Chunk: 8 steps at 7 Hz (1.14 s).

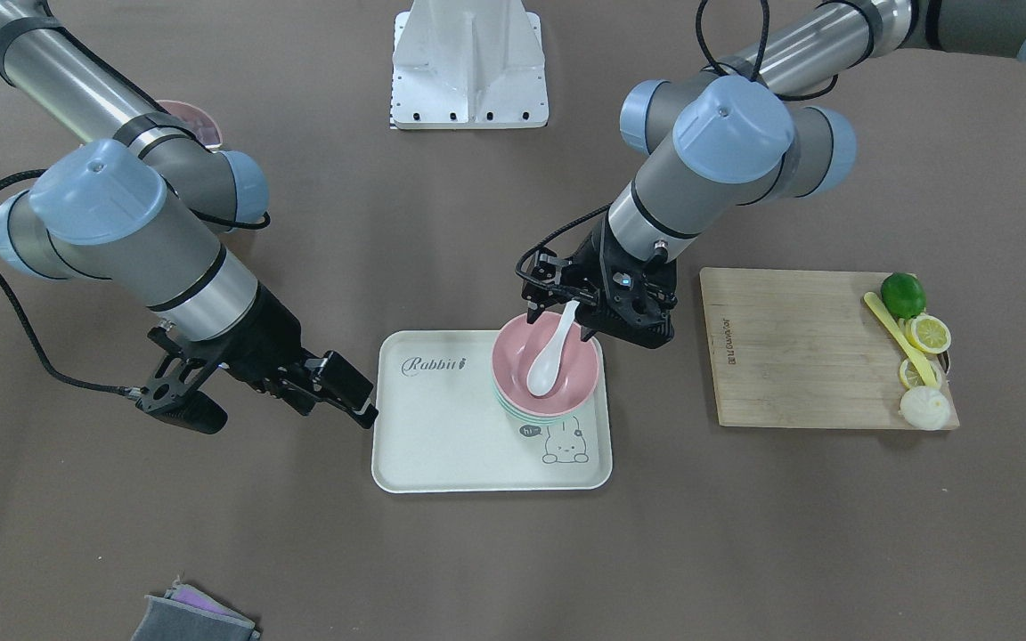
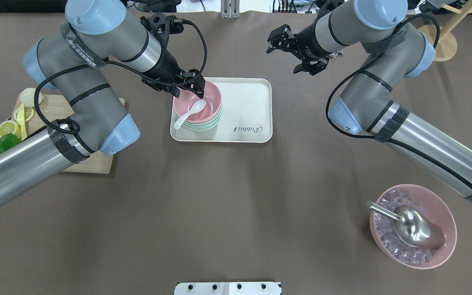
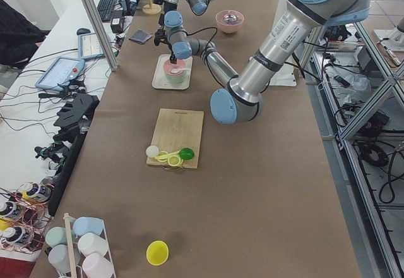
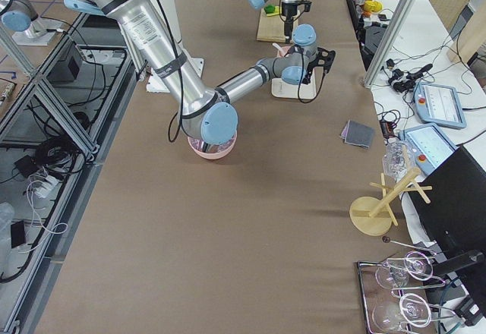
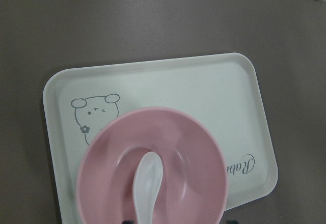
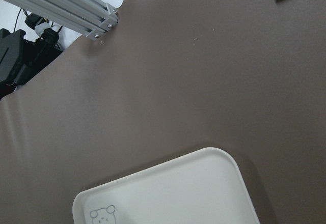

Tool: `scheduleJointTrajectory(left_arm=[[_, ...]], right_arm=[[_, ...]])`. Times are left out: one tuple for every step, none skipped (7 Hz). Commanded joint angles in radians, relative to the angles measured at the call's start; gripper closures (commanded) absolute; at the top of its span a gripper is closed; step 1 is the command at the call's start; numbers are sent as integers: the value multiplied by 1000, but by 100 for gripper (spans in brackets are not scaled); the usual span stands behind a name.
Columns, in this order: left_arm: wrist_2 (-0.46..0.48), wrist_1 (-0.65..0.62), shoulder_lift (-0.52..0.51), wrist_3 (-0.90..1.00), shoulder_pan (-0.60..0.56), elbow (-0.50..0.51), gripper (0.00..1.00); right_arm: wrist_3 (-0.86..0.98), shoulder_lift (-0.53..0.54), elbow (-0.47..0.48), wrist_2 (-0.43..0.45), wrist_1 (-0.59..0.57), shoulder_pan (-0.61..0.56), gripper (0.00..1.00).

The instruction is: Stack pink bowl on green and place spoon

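One small matte pink bowl sits atop the stacked mint-green bowls on a cream rabbit-print tray on the brown surface. The glossy white soup spoon lies inside the top bowl. The left gripper hangs with jaws spread wide around the spoon's handle; the right gripper hovers, jaws parted, near the tray's edge. We judge a crooked lift could snag the handle and flip the spoon out. We cannot tell whether a finger touches the handle, nor count the green bowls.

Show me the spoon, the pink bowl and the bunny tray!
spoon (image 1: 541, 377), front-facing view, on its scoop.
pink bowl (image 1: 513, 354), front-facing view, on its inside wall.
bunny tray (image 1: 442, 432), front-facing view, on its bare floor.
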<state>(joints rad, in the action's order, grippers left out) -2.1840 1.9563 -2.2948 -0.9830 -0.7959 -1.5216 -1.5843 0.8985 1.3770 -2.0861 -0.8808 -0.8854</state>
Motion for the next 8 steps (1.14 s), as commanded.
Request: scheduleJointTrajectory(left_arm=[[-2, 0, 8, 3, -2, -17, 2], [-3, -3, 18, 3, -5, -44, 2], [1, -3, 88, 1, -22, -111, 2], [-3, -8, 131, 3, -85, -132, 2], [4, -16, 196, 7, -162, -149, 2], [7, -45, 246, 146, -249, -150, 2], [15, -163, 274, 429, -364, -146, 2], [50, -306, 285, 754, -444, -144, 2]], right_arm=[[20, 8, 0, -85, -1, -59, 0], [23, 20, 2, -179, -6, -126, 0], [90, 63, 5, -283, -7, -201, 0], [224, 132, 16, -337, -6, -261, 0], [350, 193, 20, -330, -9, -289, 0], [497, 262, 10, -325, -13, -329, 0], [676, 325, 7, -322, -61, -367, 0], [852, 335, 10, -295, -178, -394, 0]])
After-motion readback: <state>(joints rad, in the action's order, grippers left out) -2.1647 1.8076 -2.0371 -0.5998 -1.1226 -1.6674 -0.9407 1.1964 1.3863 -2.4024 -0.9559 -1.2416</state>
